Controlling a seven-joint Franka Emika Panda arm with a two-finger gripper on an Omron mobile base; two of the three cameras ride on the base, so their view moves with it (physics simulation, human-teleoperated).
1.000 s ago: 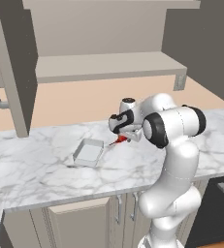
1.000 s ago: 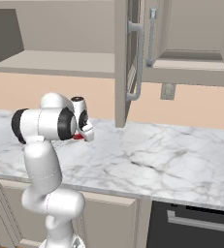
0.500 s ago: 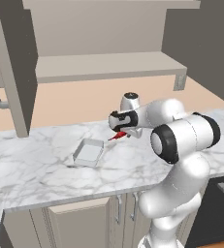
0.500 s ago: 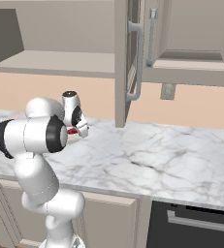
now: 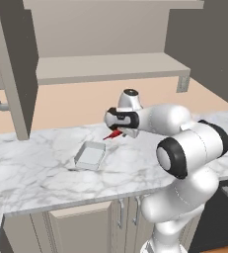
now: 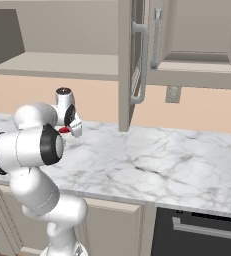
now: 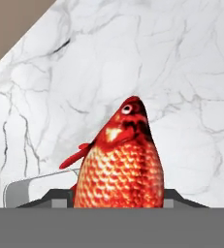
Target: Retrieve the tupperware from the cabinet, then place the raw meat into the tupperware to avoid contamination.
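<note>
The hand (image 5: 116, 132) is up off the counter (image 5: 46, 173) with the raw meat (image 5: 114, 134) pinched between its fingers, the red fish poking out toward the left and angled slightly down. From the hand view the raw meat (image 7: 119, 164) hangs head-first over bare marble, scales and eye plain to see, fingers clamped on its lower body, with a pale corner of the tupperware (image 7: 26, 189) peeking in at the lower left. The tupperware (image 5: 90, 155) itself sits open on the counter, down and to the left of the fish, near but not under it. So the carry height looks chosen to clear that thin rim. In the right base view the hand (image 6: 67, 131) shows a dab of red behind the arm. The cabinet (image 6: 137, 60) door stands open; the drop is not yet made.
</note>
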